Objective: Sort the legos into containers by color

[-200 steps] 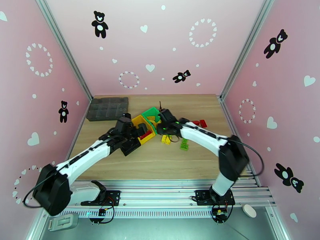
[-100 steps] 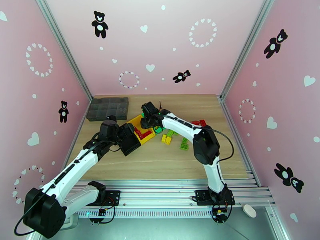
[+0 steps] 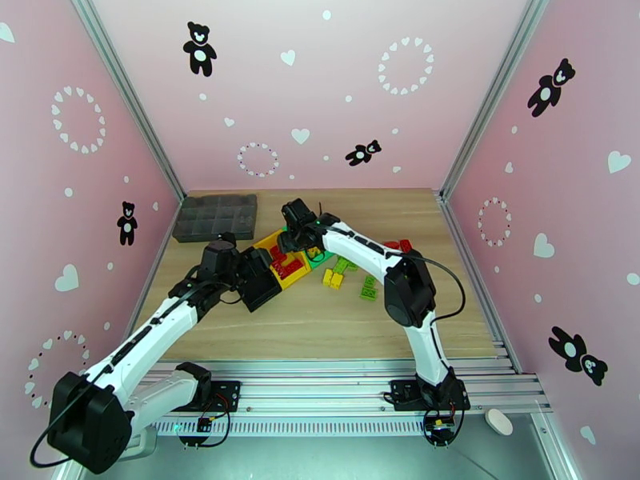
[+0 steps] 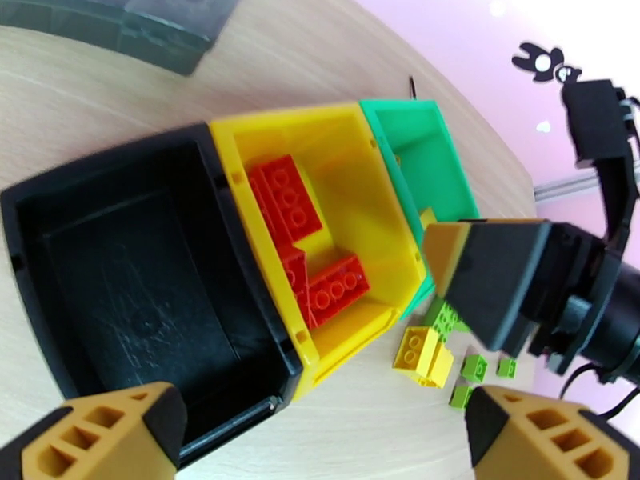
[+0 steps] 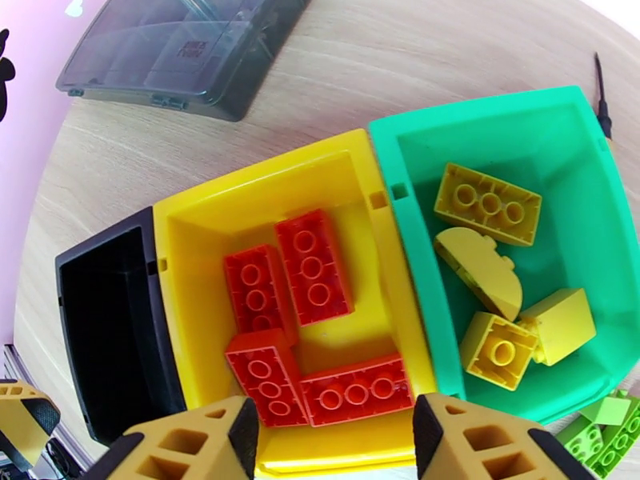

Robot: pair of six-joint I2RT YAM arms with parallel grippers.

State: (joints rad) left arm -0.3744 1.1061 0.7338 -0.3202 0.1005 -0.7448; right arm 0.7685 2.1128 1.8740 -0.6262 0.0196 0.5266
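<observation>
Tabletop point(image 3: 320, 330) of pale wood carries everything, boxed in by pink walls point(image 3: 104, 154); at its far left corner lies a flat dark grey tray point(image 3: 216, 217) of compartments, well apart from the loose bricks; the left arm point(image 3: 152, 330) reaches in from the near left and the right arm point(image 3: 360, 250) bends over from the near right, both meeting at three joined bins near the table's middle; black bin point(image 4: 120, 258) forms one end of the row, yellow bin point(image 5: 240, 202) the middle, green bin point(image 5: 512, 130) the other end, each touching its neighbour; left gripper point(image 4: 320, 434) stands at the black bin's outer end, jaws wide apart, gripping nothing; right gripper point(image 5: 332, 442) hangs over the near rim of the yellow bin, jaws likewise spread with nothing held; four red bricks point(image 5: 312, 266) lie flat in the yellow bin, studs down, packed against one another; four yellow bricks point(image 5: 488, 204) lie in the green bin, one with a rounded edge; on the table just beside the green bin sit two loose yellow bricks point(image 4: 420, 354) and several green bricks point(image 3: 368, 290), with loose red bricks point(image 3: 400, 246) farther right.
</observation>
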